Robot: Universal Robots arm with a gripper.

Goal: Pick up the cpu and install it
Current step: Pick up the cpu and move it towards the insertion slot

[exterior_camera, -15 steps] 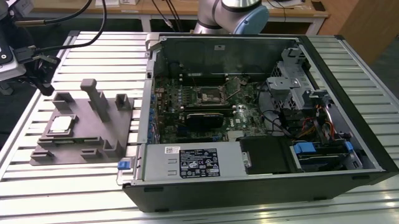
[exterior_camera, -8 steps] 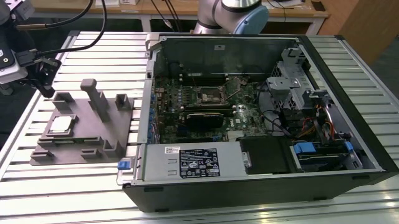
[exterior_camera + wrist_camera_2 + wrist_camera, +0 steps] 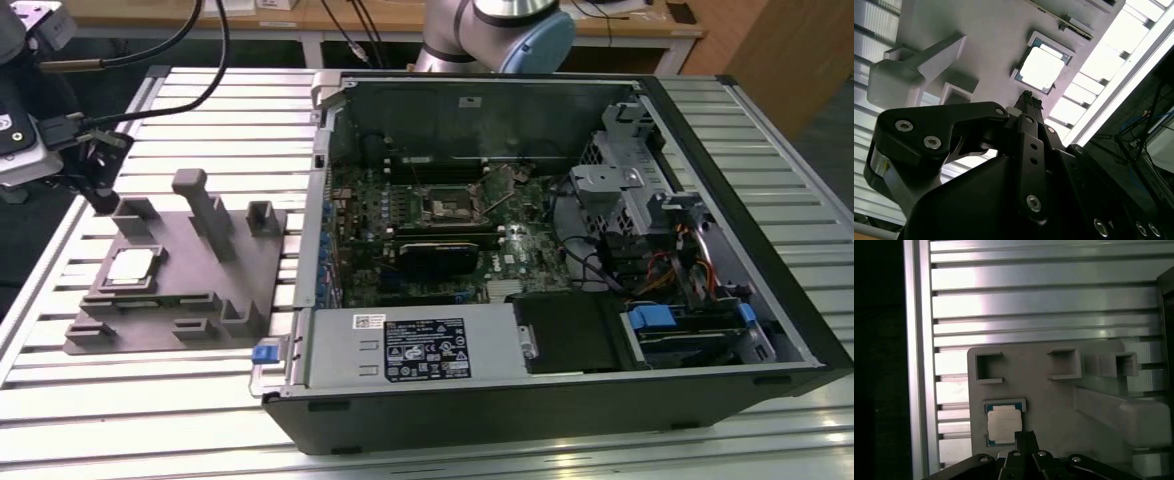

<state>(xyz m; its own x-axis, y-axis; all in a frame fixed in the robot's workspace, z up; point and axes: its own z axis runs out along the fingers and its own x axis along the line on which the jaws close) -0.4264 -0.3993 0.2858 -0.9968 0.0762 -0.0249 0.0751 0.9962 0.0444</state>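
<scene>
Above fixture, near cpu: gripper closed, pointing down.

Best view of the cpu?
Second wrist view: the cpu is largest, its silvery top clear. In the first wrist view the gripper overlaps one corner; the exterior view shows it small.

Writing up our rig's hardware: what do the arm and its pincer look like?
The arm is a silvery grey tube with a pale blue joint cap. Black cables run to its wrist. The pincer is matte black: flat linkage plates fastened by silver screws, tapering to slim fingers.
</scene>
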